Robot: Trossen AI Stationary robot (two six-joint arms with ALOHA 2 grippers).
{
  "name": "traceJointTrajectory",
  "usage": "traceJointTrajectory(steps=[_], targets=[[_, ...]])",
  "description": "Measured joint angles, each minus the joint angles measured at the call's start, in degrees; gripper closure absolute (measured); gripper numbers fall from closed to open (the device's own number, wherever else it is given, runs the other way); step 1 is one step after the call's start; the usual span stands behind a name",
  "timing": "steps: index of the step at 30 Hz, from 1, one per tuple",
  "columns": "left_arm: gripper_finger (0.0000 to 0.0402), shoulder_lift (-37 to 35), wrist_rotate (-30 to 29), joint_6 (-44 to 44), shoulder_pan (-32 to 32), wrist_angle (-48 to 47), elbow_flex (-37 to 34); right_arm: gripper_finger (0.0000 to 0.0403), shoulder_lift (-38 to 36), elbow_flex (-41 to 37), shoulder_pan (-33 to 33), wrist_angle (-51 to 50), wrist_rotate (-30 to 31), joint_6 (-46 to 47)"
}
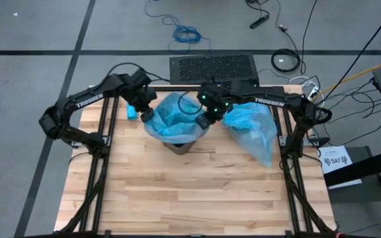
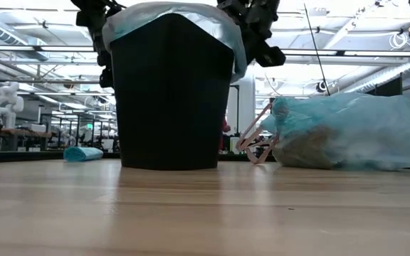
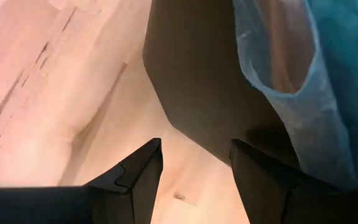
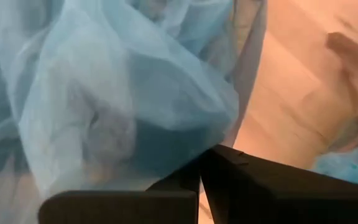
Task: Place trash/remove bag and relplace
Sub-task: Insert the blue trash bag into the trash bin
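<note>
A black bin [image 2: 171, 92] stands on the table with a fresh light-blue liner [image 1: 174, 112] spread inside it and folded over its rim [image 2: 169, 13]. My left gripper [image 3: 194, 180] is open beside the bin's left wall [image 3: 191, 74], just below the liner's hanging edge [image 3: 291, 93], touching nothing. My right gripper [image 4: 200, 167] is shut at the bin's right rim, against the liner film. The full blue bag [image 1: 253, 129] lies on its side right of the bin. Brown trash [image 2: 308, 149] shows dimly through it, and its pink drawstring [image 2: 258, 146] rests on the table. My right gripper is shut on the liner's overhanging film [image 4: 185, 134] at the bin's right rim [image 1: 207, 122], coming from above and from the right. Only the fingertips meet the thin plastic. I cannot tell whether it is one layer or several. The liner stays draped over the bin.
A small solid blue oblong [image 1: 131, 112] lies on the table left of the bin, behind my left arm. A dark mesh panel [image 1: 213, 67] sits at the table's far edge. The near half of the wooden table [image 1: 190, 192] carries nothing.
</note>
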Motion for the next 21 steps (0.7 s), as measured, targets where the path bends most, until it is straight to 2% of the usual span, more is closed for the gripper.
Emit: traceJointTrajectory(steps=[11,21], targets=[[0.0210,-1.58,0.02,-2.25,-0.35,0.82,0.00,0.0403,-1.10,0.00,7.67,-2.99,20.51,6.63],[0.0210,-8.64,-0.37,-3.15,-0.31,3.40,0.00,0.0378,-6.14,0.00,12.10,-3.80,26.30,11.85]])
